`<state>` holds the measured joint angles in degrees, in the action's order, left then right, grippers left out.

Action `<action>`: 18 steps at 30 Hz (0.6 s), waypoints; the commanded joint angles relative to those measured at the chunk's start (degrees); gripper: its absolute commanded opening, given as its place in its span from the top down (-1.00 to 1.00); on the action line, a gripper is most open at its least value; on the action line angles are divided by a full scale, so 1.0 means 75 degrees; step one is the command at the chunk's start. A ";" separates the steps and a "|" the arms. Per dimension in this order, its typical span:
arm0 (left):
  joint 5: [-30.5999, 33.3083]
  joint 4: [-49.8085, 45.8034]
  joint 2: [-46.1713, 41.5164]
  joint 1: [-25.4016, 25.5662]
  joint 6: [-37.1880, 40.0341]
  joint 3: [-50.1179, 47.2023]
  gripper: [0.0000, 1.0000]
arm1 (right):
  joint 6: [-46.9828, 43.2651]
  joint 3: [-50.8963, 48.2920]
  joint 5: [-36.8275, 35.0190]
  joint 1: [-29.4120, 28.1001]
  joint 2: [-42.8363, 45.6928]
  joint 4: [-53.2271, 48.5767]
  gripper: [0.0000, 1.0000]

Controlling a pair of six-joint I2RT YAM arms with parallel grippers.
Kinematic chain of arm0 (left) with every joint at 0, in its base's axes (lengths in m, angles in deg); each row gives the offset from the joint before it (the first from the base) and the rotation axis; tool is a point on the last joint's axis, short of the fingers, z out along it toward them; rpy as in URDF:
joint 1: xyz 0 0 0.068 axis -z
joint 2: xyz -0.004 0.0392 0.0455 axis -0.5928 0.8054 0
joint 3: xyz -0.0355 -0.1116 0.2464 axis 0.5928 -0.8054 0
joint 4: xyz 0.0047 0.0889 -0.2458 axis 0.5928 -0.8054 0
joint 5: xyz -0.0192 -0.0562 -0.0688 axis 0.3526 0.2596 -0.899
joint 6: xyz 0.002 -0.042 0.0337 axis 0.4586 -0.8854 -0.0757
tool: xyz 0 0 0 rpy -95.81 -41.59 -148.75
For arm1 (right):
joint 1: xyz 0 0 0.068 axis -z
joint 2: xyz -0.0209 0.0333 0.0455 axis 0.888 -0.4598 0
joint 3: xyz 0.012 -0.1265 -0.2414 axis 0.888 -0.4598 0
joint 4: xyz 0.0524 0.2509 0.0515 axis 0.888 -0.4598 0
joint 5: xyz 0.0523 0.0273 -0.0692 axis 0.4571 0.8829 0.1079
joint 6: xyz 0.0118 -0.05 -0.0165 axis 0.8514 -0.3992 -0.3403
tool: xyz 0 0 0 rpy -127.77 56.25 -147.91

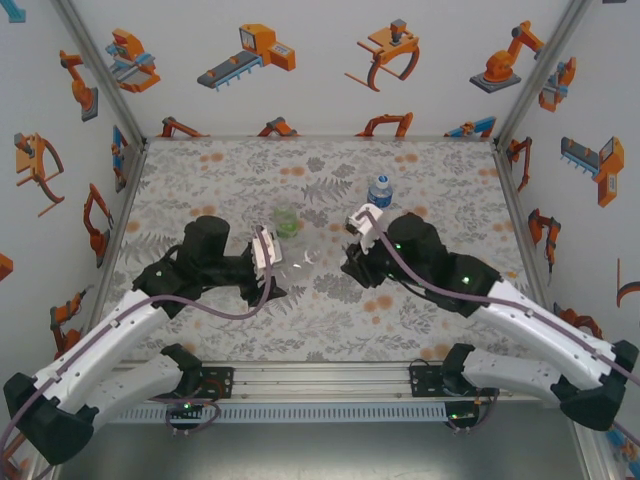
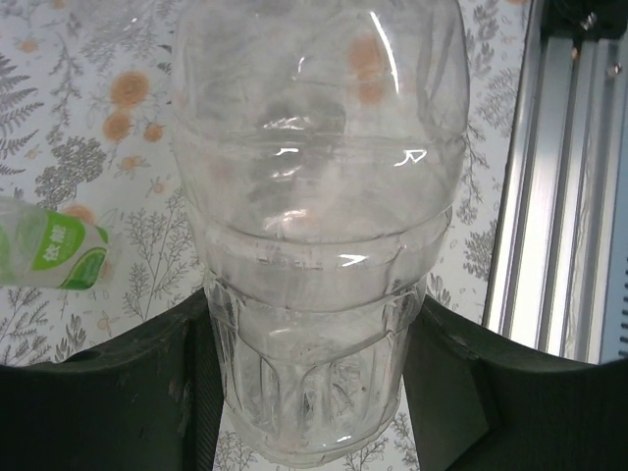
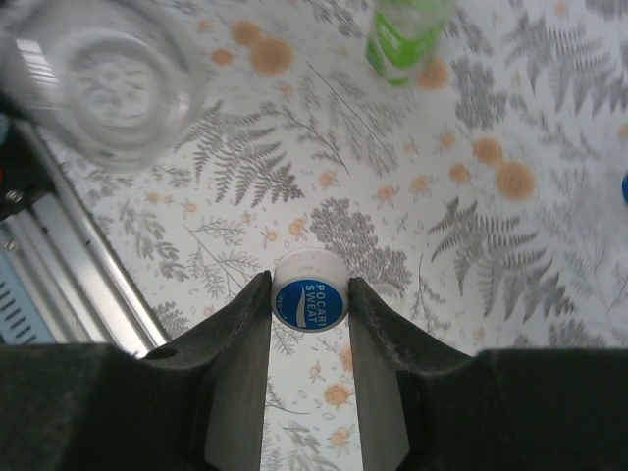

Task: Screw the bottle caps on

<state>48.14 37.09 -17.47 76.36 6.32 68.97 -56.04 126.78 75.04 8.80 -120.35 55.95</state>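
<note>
Two grips — right pincer point(image 3: 309, 283) on a POCARI SWEAT cap point(image 3: 310, 304), left pincer point(image 2: 314, 324) on a seemingly colourless bottle point(image 2: 314, 196).

Robot lab cell: walls point(image 1: 320, 95) with orange robot-arm prints point(image 1: 500, 62), aluminium rail point(image 1: 320, 378) behind left gripper point(image 1: 274, 256), fern-patterned tabletop point(image 1: 300, 325) beneath.

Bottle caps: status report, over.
Left gripper shut on colourless bottle. Right gripper shut on blue-topped cap, not yet on a bottle. Green bottle, blue-label bottle farther back, not between the grippers.
</note>
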 commanded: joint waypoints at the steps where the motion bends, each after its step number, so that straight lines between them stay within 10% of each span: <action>1: -0.0005 -0.0424 0.0012 0.0271 0.0848 0.0030 1.00 | -0.1616 0.0025 0.1561 -0.0054 0.0525 0.0114 0.66; 18: 0.0106 -0.1010 -0.0011 0.0772 0.2144 -0.0129 1.00 | -0.3650 0.0092 0.4122 -0.0189 0.0351 0.0575 0.82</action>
<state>49.26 30.95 -17.38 81.85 19.78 68.34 -79.21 126.89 101.95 7.78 -117.22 57.63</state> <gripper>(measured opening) 0.584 0.350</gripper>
